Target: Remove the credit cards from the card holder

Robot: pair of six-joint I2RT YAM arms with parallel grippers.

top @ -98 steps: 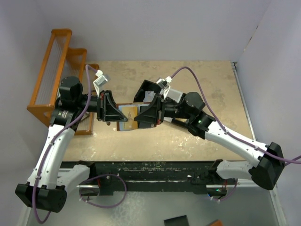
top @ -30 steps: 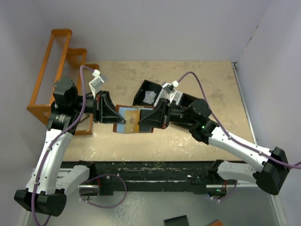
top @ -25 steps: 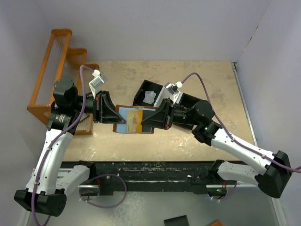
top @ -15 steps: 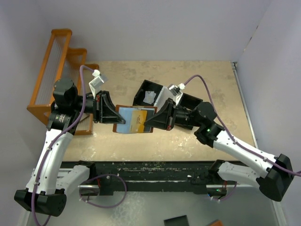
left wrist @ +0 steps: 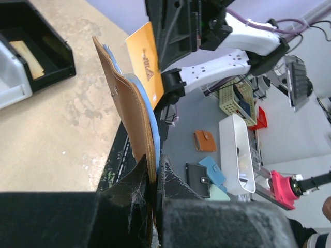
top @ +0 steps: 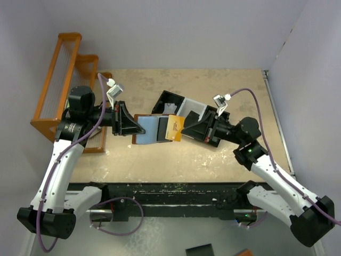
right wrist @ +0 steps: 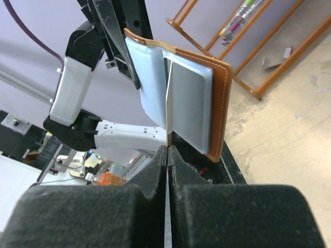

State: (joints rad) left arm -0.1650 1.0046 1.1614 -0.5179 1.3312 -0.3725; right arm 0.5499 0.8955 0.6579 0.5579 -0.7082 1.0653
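Your left claw [top: 134,129] pinches the edge of the brown card holder [top: 150,131], held open above the bench [top: 229,88]. Your right claw [top: 185,128] is clamped on the orange credit card [top: 174,128] at its rim. Seen edge-on, you can't tell if it's clear of the pocket.

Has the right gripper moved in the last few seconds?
Yes. The right gripper has pulled rightward along the tray, away from the wallet, drawing the orange card out with it.

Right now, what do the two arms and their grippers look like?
The left arm and right arm have white links, black joints and purple cables. The left gripper and right gripper are black wedges with two fingers.
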